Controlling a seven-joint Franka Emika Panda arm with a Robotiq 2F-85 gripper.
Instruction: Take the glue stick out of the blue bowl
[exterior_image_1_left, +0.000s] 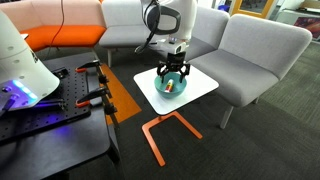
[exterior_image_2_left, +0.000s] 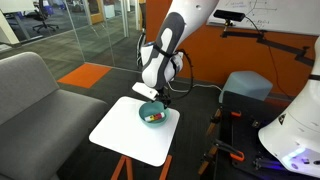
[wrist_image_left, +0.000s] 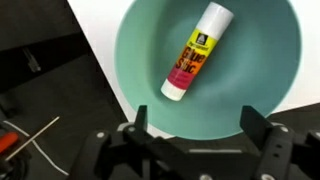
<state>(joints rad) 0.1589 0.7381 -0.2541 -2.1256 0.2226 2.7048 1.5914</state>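
Note:
The teal-blue bowl (wrist_image_left: 270, 45) fills the top of the wrist view and stands on the white table in both exterior views (exterior_image_1_left: 161, 88) (exterior_image_2_left: 145, 109). The glue stick (wrist_image_left: 196, 53) lies slanted inside it, white cap up, red and yellow label, white base down; it shows as a small red spot in the exterior views (exterior_image_1_left: 171, 86) (exterior_image_2_left: 154, 117). My gripper (wrist_image_left: 195, 125) is open and empty, hovering just above the bowl, its two dark fingers over the bowl's near rim (exterior_image_1_left: 173, 72) (exterior_image_2_left: 152, 96).
The small white square table (exterior_image_1_left: 198, 85) (exterior_image_2_left: 125, 140) stands on an orange metal frame (exterior_image_1_left: 160, 135). Grey sofa seats (exterior_image_1_left: 250, 50) stand behind it. A black bench with orange clamps (exterior_image_1_left: 60, 95) stands beside it. Dark carpet surrounds it.

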